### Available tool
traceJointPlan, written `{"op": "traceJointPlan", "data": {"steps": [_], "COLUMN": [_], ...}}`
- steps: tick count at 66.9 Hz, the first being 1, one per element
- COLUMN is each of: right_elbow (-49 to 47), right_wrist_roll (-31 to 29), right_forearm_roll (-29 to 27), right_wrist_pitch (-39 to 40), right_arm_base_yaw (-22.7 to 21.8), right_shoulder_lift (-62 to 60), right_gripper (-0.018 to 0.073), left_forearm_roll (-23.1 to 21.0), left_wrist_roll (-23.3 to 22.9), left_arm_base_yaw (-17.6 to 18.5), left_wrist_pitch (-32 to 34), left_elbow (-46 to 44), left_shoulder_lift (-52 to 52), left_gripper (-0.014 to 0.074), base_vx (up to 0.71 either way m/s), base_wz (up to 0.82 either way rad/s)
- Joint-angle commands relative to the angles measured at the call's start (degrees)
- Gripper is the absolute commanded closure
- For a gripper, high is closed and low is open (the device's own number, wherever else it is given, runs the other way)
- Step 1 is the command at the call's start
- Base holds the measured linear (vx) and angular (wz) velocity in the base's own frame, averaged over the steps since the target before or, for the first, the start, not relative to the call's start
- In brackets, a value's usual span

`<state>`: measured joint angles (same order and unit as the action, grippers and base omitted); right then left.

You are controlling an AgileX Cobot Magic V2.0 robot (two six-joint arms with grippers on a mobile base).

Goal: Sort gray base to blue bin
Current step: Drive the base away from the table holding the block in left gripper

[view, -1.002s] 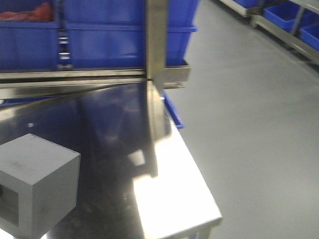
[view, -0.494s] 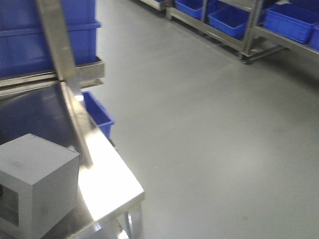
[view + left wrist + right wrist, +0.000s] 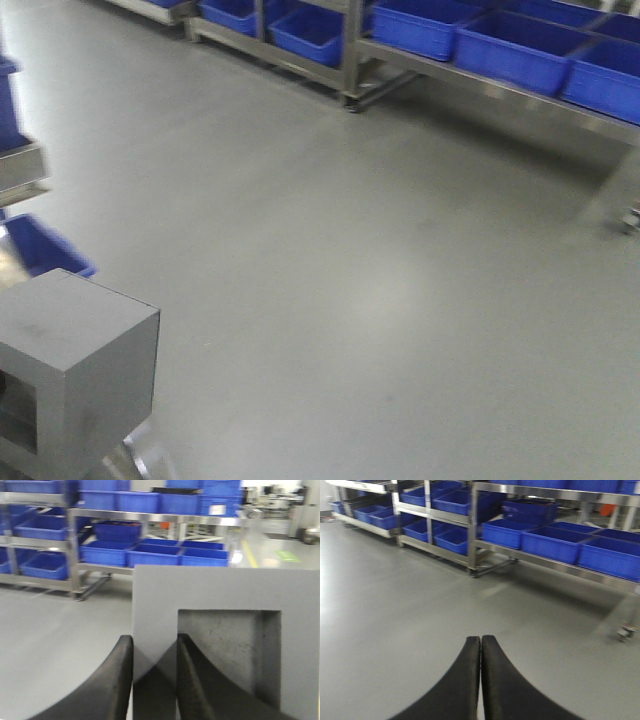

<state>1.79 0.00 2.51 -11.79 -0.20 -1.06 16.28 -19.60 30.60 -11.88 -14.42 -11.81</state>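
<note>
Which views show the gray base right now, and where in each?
Exterior front-facing: gray base in the lower left corner.
Left wrist: fills the lower right, one wall pinched in the left claw.
Right wrist: not in it.
Shared landmark: steel racks of blue bins beyond the gray floor.

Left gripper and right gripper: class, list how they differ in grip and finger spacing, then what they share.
The left gripper clamps a wall of the gray base; the right gripper holds nothing. The left's fingers stand apart, the right's touch. Both have curved black fingers.
</note>
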Motion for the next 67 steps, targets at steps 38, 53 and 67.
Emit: {"op": "traceJointPlan", "data": {"steps": [38, 53, 67], "right_elbow": [0.32, 0.32, 0.32], "right_wrist_roll": [-0.69, -0.69, -0.69], "right_forearm_roll": [0.49, 0.49, 0.49], "right_wrist_pitch": [4.53, 4.53, 4.53], "right_arm_base_yaw": [-0.1, -0.1, -0.1], "right_shoulder_lift": [-0.42, -0.42, -0.42], "right_gripper": [0.0564, 0.0564, 0.0564], "left_forearm_roll": [0.04, 0.04, 0.04], "left_wrist_roll": [-0.28, -0.28, -0.28], "left_arm_base_yaw": [0.33, 0.33, 0.33], "left_wrist_pitch": [6.11, 6.05, 6.05], "left_elbow": [-1.82, -1.82, -1.82], "left_shoulder_lift": [-0.41, -0.41, -0.41], "left_gripper": [0.0603, 0.0603, 0.0603], "base_vx": [0.04, 0.11, 0.15], "base_wz": [-0.82, -0.71, -0.39]}}
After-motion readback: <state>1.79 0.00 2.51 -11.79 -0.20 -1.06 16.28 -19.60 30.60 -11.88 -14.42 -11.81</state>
